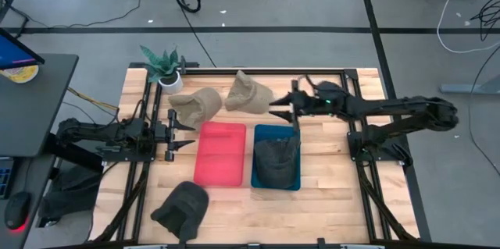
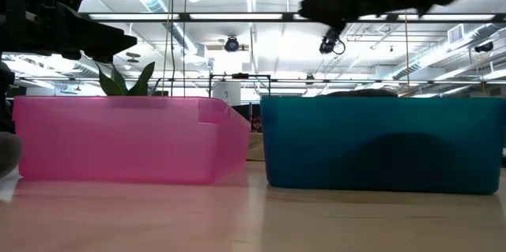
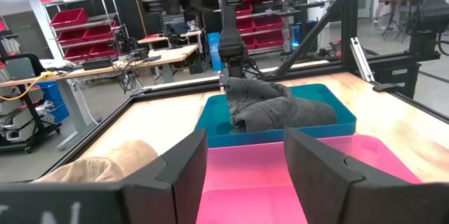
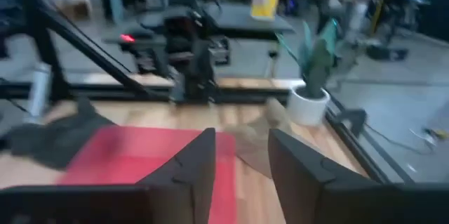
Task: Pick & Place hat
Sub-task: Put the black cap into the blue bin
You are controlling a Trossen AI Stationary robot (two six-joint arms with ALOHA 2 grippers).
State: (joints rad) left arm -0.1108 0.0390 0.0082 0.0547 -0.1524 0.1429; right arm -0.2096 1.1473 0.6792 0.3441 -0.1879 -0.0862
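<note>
The left gripper (image 1: 181,131) has its jaws partly open and holds nothing, just beside the pink bin (image 1: 219,154). The right gripper (image 1: 279,107) has its jaws apart and empty too, near a tan hat (image 1: 248,93). A dark hat (image 1: 276,161) lies in the blue bin (image 1: 276,130) on the wooden counter (image 1: 328,194).

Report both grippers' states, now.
Left gripper: open, holding nothing, beside the pink bin.
Right gripper: open, empty, above the table near the tan hat.
</note>
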